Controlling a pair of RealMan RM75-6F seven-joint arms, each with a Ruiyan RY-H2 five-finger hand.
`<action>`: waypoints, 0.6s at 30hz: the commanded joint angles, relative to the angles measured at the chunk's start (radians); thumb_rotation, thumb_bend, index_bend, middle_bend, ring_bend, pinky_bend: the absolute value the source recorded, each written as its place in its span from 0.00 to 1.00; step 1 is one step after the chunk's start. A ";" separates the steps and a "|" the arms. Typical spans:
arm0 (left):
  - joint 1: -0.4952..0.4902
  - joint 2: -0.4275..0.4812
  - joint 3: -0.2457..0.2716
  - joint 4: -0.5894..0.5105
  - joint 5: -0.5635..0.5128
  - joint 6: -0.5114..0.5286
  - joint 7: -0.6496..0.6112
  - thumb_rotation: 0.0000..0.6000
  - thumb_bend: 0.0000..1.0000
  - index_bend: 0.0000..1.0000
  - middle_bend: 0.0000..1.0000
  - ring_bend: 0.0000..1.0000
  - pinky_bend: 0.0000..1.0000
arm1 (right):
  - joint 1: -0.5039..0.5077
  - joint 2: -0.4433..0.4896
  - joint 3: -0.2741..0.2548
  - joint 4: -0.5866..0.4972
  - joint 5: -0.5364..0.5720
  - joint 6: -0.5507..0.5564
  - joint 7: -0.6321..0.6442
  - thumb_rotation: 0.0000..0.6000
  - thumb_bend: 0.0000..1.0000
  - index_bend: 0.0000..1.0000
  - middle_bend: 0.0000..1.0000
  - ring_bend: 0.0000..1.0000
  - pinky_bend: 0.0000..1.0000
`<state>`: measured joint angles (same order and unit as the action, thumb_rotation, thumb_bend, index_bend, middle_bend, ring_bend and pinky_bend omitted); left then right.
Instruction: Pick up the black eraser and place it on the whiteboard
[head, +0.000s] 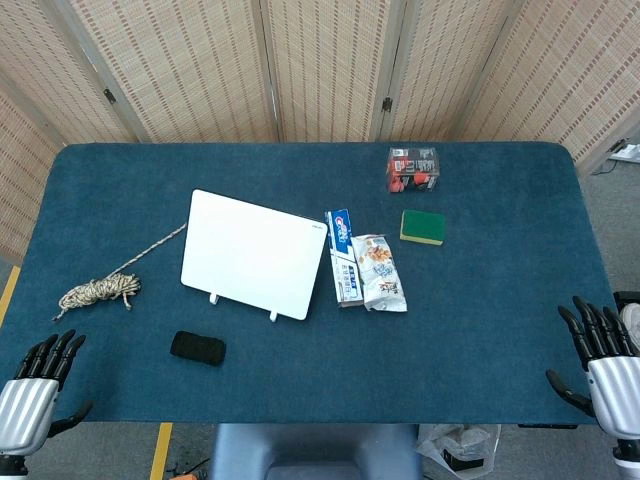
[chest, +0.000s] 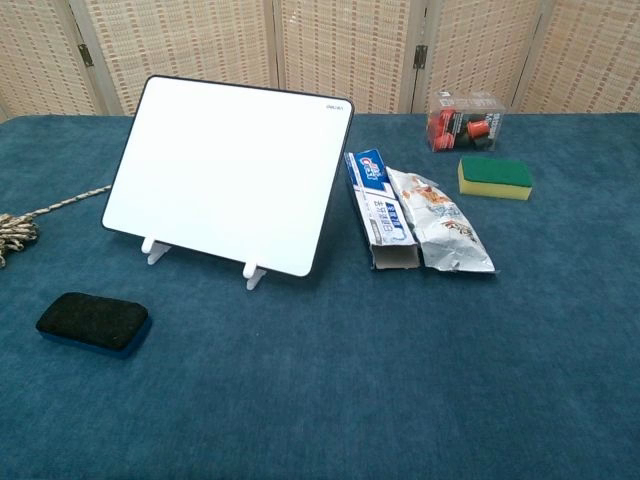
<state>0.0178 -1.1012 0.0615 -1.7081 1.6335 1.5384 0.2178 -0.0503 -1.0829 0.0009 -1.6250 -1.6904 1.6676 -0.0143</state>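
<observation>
Eraser: black oblong felt eraser (head: 197, 347) lies on the blue cloth table (head: 480, 330), near its front edge, just before the propped white rectangular whiteboard (head: 255, 252).
Left hand (head: 35, 388): empty, fingers apart, well left of eraser.
Right hand (head: 603, 362): empty, fingers spread, far right.

Table (head: 500, 330): dark blue cloth top. Whiteboard (head: 255, 252) stands tilted on two white feet, left of centre. Black eraser (head: 198, 347) lies in front of it, apart, near the front edge. Coiled rope (head: 98, 292) at far left, one strand trailing toward the whiteboard. Toothpaste box (head: 343, 257) and snack packet (head: 380, 272) side by side, just right of the whiteboard. Green-and-yellow sponge (head: 423, 227) further right; clear box (head: 412, 170) behind it.
</observation>
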 joint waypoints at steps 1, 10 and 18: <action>0.000 0.000 0.000 0.000 0.000 0.001 0.000 1.00 0.24 0.00 0.07 0.06 0.14 | 0.000 0.000 0.000 0.000 0.000 -0.001 0.000 1.00 0.27 0.00 0.00 0.00 0.01; -0.003 -0.003 0.003 0.000 0.002 -0.009 0.009 1.00 0.24 0.00 0.07 0.06 0.15 | -0.006 -0.001 -0.001 0.004 -0.004 0.014 0.005 1.00 0.27 0.00 0.00 0.00 0.01; -0.016 -0.004 0.009 0.006 0.024 -0.021 -0.018 1.00 0.24 0.00 0.12 0.11 0.28 | 0.000 -0.003 0.000 0.002 -0.007 0.004 -0.002 1.00 0.27 0.00 0.00 0.00 0.01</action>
<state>0.0038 -1.1039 0.0696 -1.7036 1.6527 1.5178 0.2057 -0.0516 -1.0858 0.0005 -1.6230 -1.6976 1.6732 -0.0154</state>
